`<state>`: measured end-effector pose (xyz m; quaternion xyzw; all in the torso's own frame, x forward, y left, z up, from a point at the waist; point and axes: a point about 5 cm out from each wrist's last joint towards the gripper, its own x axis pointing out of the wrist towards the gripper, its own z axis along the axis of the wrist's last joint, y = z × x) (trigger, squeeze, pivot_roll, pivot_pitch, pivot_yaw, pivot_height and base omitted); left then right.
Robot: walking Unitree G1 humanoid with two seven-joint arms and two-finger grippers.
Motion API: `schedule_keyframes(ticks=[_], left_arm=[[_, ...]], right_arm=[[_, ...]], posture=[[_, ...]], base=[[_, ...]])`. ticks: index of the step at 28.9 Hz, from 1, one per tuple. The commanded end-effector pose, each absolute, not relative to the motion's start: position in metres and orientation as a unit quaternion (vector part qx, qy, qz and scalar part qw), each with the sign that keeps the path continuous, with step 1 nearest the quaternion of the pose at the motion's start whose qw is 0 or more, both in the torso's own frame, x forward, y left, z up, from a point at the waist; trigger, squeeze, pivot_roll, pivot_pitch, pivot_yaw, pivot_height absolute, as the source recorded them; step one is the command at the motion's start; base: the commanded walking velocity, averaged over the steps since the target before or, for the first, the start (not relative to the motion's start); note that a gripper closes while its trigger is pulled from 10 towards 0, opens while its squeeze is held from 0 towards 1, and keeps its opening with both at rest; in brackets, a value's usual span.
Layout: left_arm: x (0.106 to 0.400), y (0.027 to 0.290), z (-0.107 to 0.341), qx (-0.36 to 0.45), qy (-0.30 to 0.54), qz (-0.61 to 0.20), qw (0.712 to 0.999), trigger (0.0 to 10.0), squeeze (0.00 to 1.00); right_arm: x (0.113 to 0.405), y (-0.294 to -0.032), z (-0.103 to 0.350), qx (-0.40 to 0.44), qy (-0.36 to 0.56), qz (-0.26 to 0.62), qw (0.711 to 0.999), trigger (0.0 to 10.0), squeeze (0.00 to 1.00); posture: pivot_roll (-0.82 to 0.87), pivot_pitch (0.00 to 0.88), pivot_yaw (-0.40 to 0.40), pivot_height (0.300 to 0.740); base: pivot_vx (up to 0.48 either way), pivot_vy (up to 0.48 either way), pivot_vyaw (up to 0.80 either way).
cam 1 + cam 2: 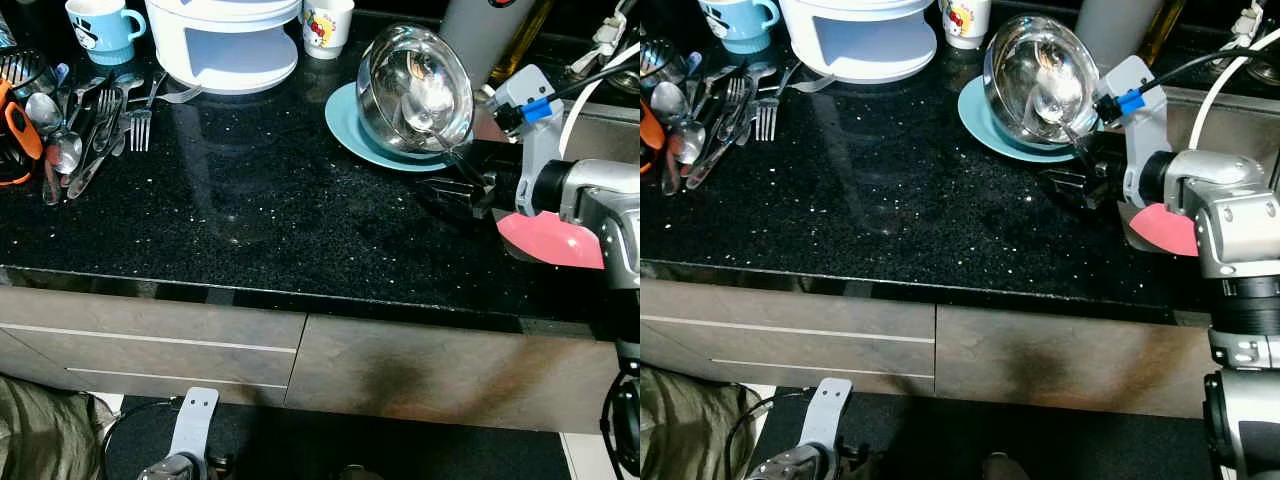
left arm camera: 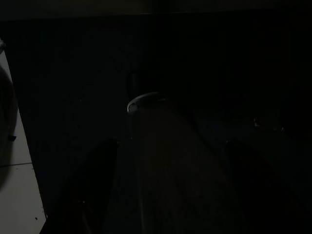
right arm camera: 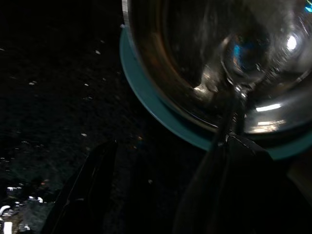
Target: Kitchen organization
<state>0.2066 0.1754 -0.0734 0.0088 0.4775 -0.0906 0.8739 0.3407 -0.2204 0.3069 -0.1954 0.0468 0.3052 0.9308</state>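
Steel mixing bowl (image 1: 415, 90) sits tilted on our teal plate (image 1: 345, 125), a spoon (image 3: 242, 73) resting inside it. Our right gripper (image 1: 462, 188), fingers spread wide on the black counter (image 1: 250, 190), sits just beside the spoon's handle. We judge that a careless nudge could tip the bowl off the plate. Our left gripper (image 2: 165, 185) hangs idle, fingers apart.

Desk (image 1: 250, 200): glossy black speckled stone. Bowl (image 1: 415, 90): polished mirror-finish metal. Plate (image 1: 345, 125): smooth teal, probably glazed ceramic. Cutlery (image 1: 90, 125): shiny metal.
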Motion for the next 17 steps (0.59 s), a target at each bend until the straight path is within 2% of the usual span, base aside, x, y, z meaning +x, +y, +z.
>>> schedule_keyframes(ticks=[1,17], left_arm=[[0.1948,0.1767,-0.0798,0.009,0.5,-0.092,0.861,10.0,0.0],[0.1956,0.1759,-0.0795,0.008,0.498,-0.091,0.862,10.0,0.0]], right_arm=[[0.3406,-0.2175,0.302,-0.204,0.062,0.302,0.929,10.0,0.0],[0.3444,-0.2261,0.2982,-0.242,0.088,0.24,0.936,9.8,0.0]], posture=[[-0.01,0.161,-0.045,0.74],[-0.01,0.163,-0.045,0.74]], base=[[0.0,0.0,0.0],[0.0,0.0,0.0]])
